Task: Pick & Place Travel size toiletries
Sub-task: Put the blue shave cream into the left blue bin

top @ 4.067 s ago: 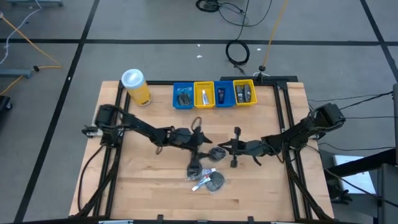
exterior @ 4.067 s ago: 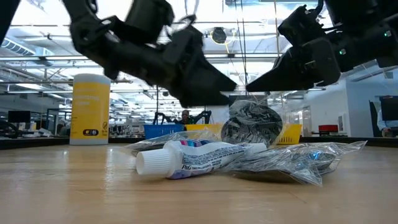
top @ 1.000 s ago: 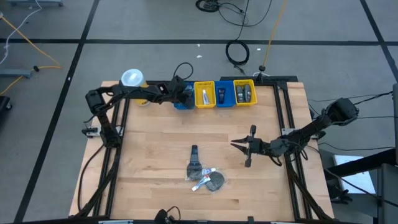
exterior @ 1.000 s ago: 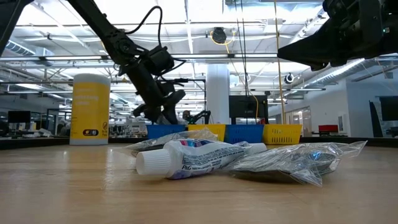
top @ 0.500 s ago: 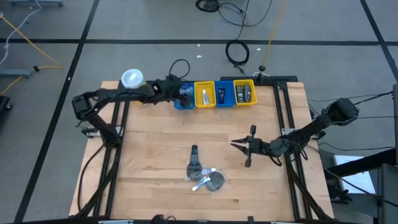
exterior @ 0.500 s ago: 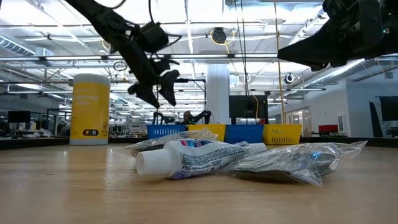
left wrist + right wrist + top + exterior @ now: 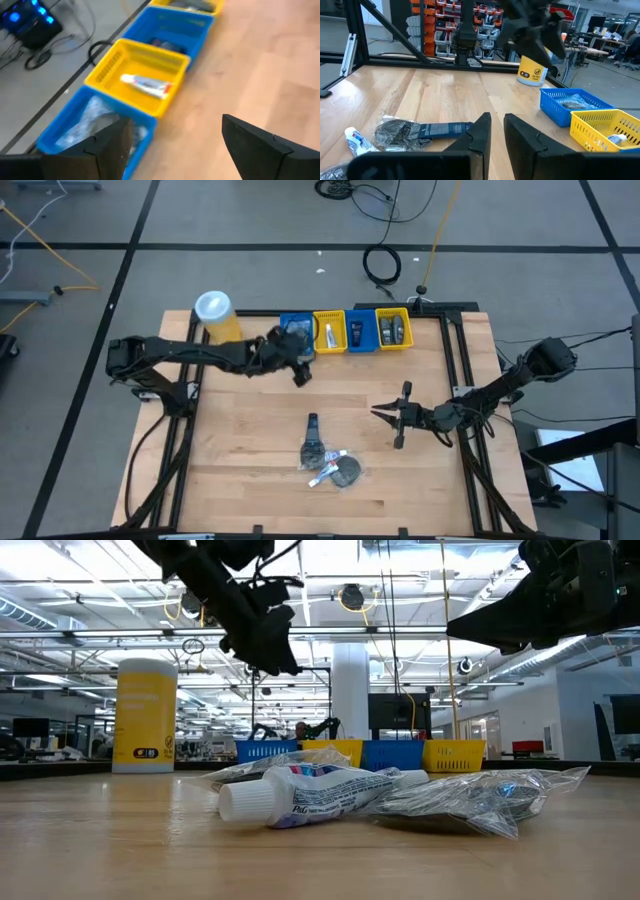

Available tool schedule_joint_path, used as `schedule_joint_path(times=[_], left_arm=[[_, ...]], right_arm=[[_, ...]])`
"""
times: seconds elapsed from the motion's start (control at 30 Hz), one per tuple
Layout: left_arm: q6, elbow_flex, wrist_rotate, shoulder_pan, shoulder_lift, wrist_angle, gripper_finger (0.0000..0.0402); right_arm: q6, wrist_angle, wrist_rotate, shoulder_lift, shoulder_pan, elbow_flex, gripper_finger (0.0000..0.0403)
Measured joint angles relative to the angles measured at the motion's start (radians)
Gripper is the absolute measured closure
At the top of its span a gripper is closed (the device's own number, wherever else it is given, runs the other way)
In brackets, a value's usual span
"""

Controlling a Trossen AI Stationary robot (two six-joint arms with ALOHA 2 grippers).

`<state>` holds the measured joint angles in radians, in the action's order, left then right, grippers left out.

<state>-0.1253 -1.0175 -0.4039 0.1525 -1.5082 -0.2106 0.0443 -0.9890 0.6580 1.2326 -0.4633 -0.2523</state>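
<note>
Several toiletries lie in a pile on the table's near middle (image 7: 330, 465): a white toothpaste tube (image 7: 320, 795), a dark tube (image 7: 312, 435) and dark items in clear bags (image 7: 470, 802). My left gripper (image 7: 300, 367) is open and empty, above the table just in front of the leftmost blue bin (image 7: 90, 132), which holds a bagged item. The yellow bin beside it (image 7: 142, 70) holds a small white tube (image 7: 147, 86). My right gripper (image 7: 385, 412) is slightly open and empty, hovering right of the pile, which shows in its wrist view (image 7: 420, 132).
Four small bins, blue (image 7: 295, 335), yellow (image 7: 328, 332), blue (image 7: 360, 330) and yellow (image 7: 393, 328), stand in a row along the far edge. A yellow canister with a white lid (image 7: 217, 318) stands left of them. Bare wood lies between the bins and the pile.
My left gripper has drawn back from over the leftmost blue bin toward the table's near edge and now hangs over the wood in front of the bin.
</note>
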Motion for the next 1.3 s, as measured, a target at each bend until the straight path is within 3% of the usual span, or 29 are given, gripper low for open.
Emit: schedule_joint_path(times=[0.13,0.3,0.43,0.53,0.73,1.03,1.17,1.3], left_arm=[[-0.034,0.070,-0.015,-0.098,-0.009,0.076,0.0118],[-0.018,0.259,-0.030,-0.216,-0.012,0.463,0.0126],[0.096,0.418,0.046,-0.298,-0.064,0.813,0.0122],[0.182,0.462,0.124,-0.321,-0.108,0.927,0.0120],[0.401,0.412,0.407,-0.334,-0.190,0.790,0.0134],[0.623,0.179,0.329,-0.331,-0.285,0.375,0.0169],[0.608,0.100,0.311,-0.319,-0.293,0.234,0.0171],[0.509,0.037,0.378,-0.275,-0.293,0.156,0.0168]], right_arm=[[0.001,0.001,0.000,0.000,0.000,0.000,0.0360],[0.001,0.001,0.000,0.000,0.000,0.000,0.0360],[0.000,-0.003,0.000,0.000,0.007,0.000,0.0360],[-0.006,-0.003,0.000,0.000,0.021,0.000,0.0360],[-0.040,-0.001,-0.004,0.000,0.055,-0.001,0.0360],[-0.073,0.021,-0.005,0.000,0.070,-0.001,0.0360],[-0.085,0.050,-0.005,0.000,0.070,-0.001,0.0360],[-0.089,0.052,-0.005,0.000,0.070,-0.001,0.0360]])
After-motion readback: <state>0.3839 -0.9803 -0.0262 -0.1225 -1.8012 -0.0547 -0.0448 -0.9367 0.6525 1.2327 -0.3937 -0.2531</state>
